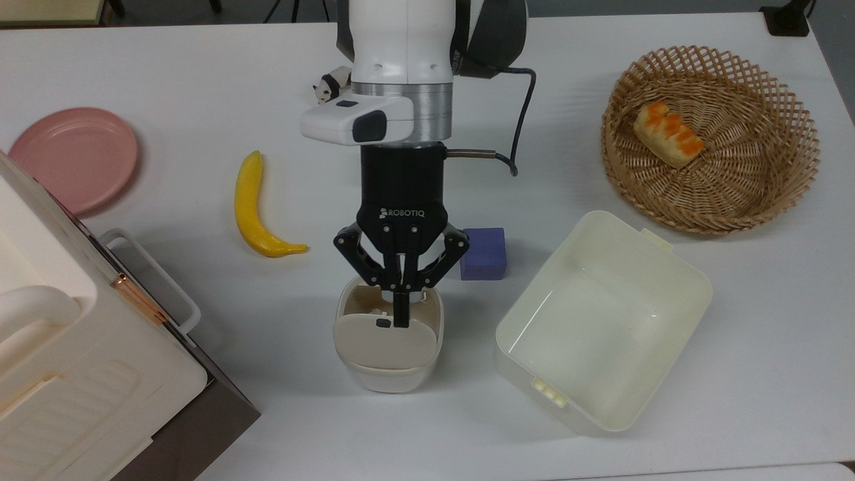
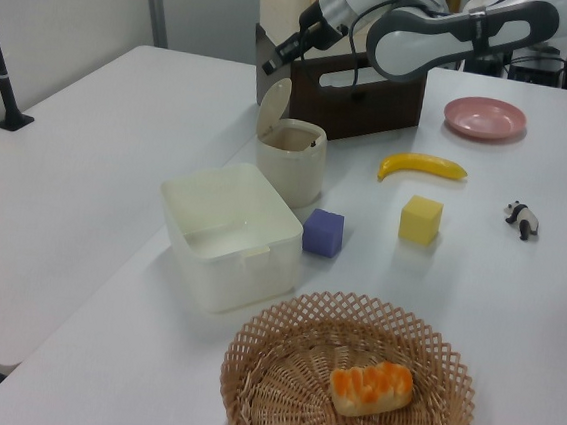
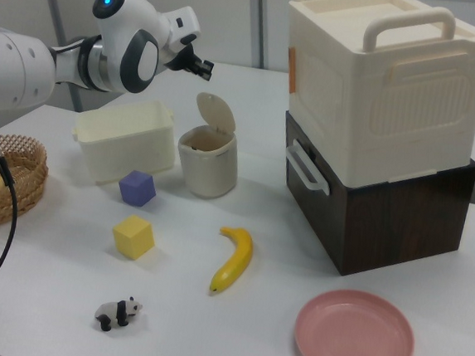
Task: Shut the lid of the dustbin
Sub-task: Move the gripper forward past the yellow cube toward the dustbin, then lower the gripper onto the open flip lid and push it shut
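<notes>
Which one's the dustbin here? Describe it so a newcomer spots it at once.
Start at the big cream box stacked on a dark brown crate; the dustbin stands beside it, next to the open rectangular tub. It is the small cream rounded-square bin, and its hinged lid stands raised.

worktop (image 1: 167, 67) white | dustbin (image 1: 387, 374) centre | banana (image 1: 257, 207) 10 o'clock | basket (image 1: 711, 137) 2 | tub (image 1: 661, 264) 4 | plate (image 1: 73, 157) 9
</notes>
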You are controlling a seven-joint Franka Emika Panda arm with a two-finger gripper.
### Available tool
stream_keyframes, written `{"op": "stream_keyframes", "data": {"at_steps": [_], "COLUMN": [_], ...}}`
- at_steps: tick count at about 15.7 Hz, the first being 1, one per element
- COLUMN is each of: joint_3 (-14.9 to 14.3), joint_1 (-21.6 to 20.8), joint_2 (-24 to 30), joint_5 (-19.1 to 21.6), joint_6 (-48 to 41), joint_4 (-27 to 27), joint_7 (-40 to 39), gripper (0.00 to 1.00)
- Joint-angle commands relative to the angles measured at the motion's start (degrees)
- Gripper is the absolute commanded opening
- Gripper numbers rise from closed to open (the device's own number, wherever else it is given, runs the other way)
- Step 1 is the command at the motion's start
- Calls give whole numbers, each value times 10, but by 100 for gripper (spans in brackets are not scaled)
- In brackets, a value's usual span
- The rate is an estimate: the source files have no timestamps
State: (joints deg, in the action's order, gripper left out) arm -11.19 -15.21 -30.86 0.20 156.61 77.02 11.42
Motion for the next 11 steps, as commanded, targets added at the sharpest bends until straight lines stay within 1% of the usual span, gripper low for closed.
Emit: {"op": "stream_keyframes", "data": {"at_steps": [1, 5, 8, 11], "joint_3": [-23, -29, -28, -28], "joint_1": [-11, -11, -12, -11], "joint_2": [-13, -16, -16, -15], "joint_5": [1, 0, -12, -15], "joint_6": [27, 28, 25, 3], "joint_4": [-16, -15, -11, -8], "joint_7": [24, 24, 22, 19], "gripper": [2, 2, 2, 2]}}
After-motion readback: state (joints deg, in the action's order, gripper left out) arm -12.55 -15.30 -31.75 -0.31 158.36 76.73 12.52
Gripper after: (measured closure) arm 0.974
